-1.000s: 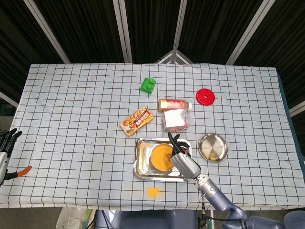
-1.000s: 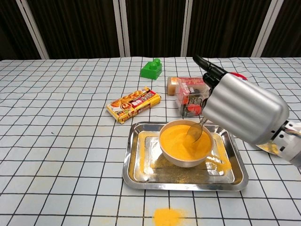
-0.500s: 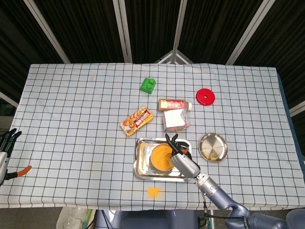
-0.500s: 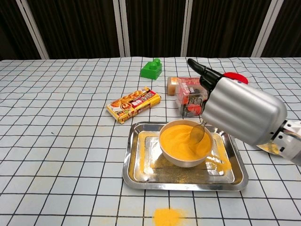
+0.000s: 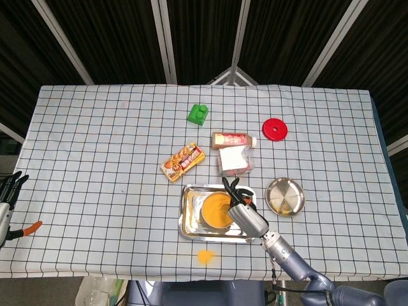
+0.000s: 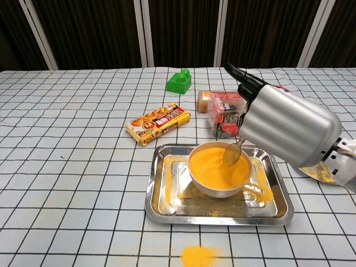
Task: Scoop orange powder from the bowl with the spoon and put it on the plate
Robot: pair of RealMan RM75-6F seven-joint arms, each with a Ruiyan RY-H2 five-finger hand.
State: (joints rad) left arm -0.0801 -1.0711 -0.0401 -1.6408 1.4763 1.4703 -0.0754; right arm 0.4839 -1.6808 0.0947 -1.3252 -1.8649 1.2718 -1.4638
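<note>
Spoon (image 6: 232,154) steeply tilted (scoop end down)

right hand (image 6: 286,130) blocks spoon (image 6: 232,154) handle and most of plate (image 6: 318,172) in chest view; left hand (image 5: 6,194) cut off at head view edge, open and empty

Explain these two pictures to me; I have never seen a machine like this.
This is a two-armed robot with humanlike hands, steered by a person. One picture looks down from its head, the other forward from its chest. The right hand holds a spoon in a bowl of orange powder, which stands in a metal tray. The round plate waits to the right. The left hand shows at the table's edge, holding nothing. Also there: a green block, a snack pack, a bottle, a red disc, and spilled powder.
</note>
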